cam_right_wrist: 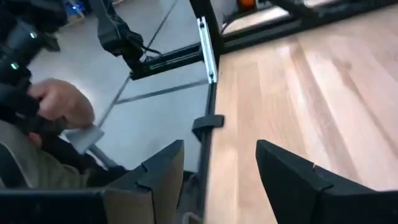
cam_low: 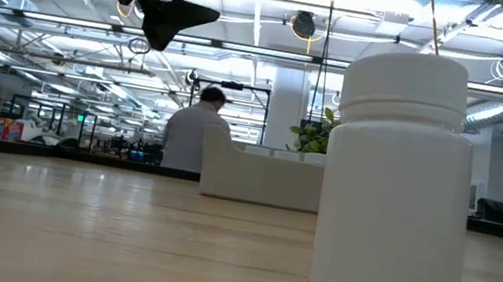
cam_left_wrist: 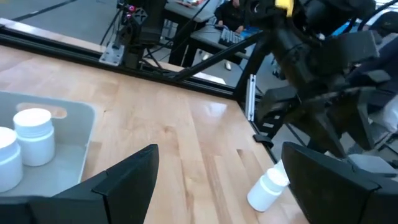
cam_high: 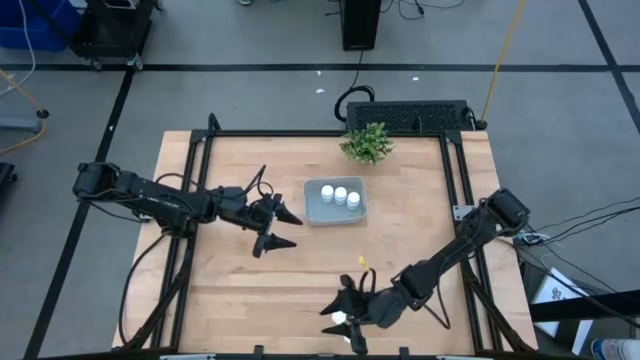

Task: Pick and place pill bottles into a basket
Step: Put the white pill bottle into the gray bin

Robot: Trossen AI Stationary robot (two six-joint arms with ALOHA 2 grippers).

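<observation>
The left arm reaches in from the table's left side, stretched nearly level, and its left gripper (cam_high: 282, 228) hangs above the wood just left of the basket (cam_high: 335, 215), its fingers spread wide with nothing between them. The right arm slants down from the table's right edge toward the near edge, elbow bent, ending in the right gripper (cam_high: 343, 320) high over the boards at the near edge; its fingers stand partly apart with nothing between them, above a white pill bottle (cam_high: 340, 318) on the wood. That bottle (cam_left_wrist: 267, 188) is a small white cylinder with a round cap; from the left wrist it appears tilted, its long axis leaning off upright. Three more pill bottles (cam_high: 340, 195) stand upright in a row inside the basket, caps upward, at the table's middle. The basket is shallow, pale grey-blue, with rounded corners, its long side running left to right.
</observation>
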